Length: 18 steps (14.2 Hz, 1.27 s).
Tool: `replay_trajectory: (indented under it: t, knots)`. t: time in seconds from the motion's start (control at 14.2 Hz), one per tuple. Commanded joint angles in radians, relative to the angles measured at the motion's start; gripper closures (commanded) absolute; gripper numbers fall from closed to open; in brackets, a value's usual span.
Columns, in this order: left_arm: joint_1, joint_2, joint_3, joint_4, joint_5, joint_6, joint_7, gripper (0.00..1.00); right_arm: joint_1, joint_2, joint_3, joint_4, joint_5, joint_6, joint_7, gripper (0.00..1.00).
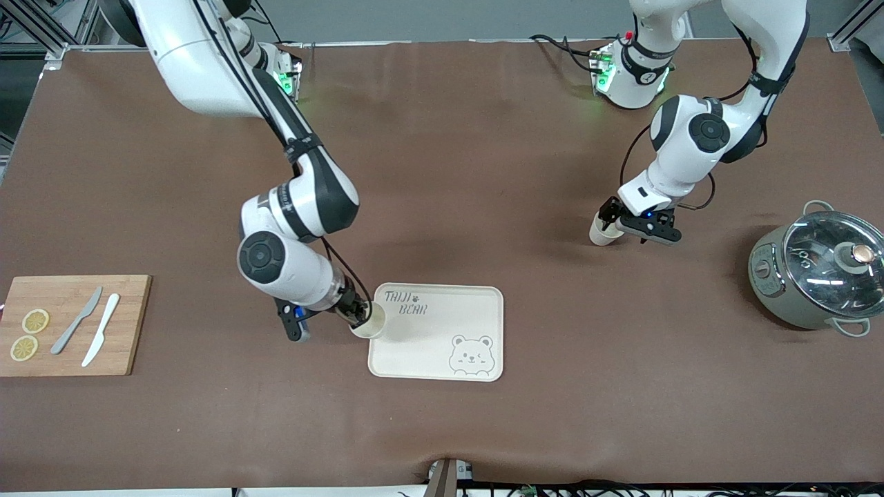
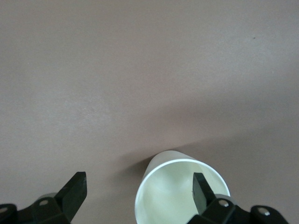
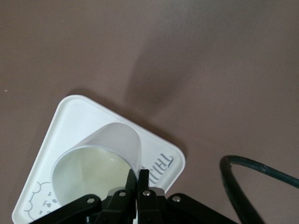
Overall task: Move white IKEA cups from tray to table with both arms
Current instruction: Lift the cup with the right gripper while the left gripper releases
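Brown matte table (image 1: 442,172) carrying a bear-printed tray (image 1: 476,310), taken as landmark. Right gripper (image 1: 359,316), fingers pinched together on the rim of one white cup (image 1: 369,324), holds it at the tray's corner toward the right arm's end; the cup has left the tray floor. Left gripper (image 1: 639,224) stands with fingers spread apart around the second cup (image 1: 602,233), upright on the table well apart from the tray, toward the left arm's end, farther from the front camera. Judged step: second cup released, first gripped. Next move calls for carrying the first cup away from the tray and setting it on the table, and raising the left gripper straight up without tipping its cup.
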<state>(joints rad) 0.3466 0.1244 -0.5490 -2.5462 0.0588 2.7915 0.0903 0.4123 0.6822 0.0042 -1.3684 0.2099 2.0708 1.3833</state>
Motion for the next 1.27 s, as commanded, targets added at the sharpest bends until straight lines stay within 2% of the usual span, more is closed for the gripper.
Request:
replay_trajectory:
  t: [0.0,0.35,0.7,0.84,1.2]
  knots:
    - [0.015,-0.061,-0.012,0.075,0.000,-0.169,0.006,0.00,-0.067,-0.070,0.014,-0.050,-0.003,-0.098,-0.155,1.00]
    - [0.015,-0.084,-0.012,0.266,-0.050,-0.436,0.006,0.00,-0.188,-0.190,0.010,-0.236,-0.004,-0.124,-0.500,1.00]
    - [0.014,-0.065,-0.008,0.501,-0.083,-0.677,-0.023,0.00,-0.266,-0.240,0.002,-0.357,-0.023,-0.127,-0.746,1.00]
    - [0.014,-0.063,-0.008,0.550,-0.083,-0.716,-0.040,0.00,-0.286,-0.262,-0.033,-0.397,-0.059,-0.118,-0.857,1.00]
    - [0.012,-0.065,-0.008,0.650,-0.083,-0.788,-0.092,0.00,-0.311,-0.263,-0.140,-0.432,-0.063,-0.098,-1.123,1.00]
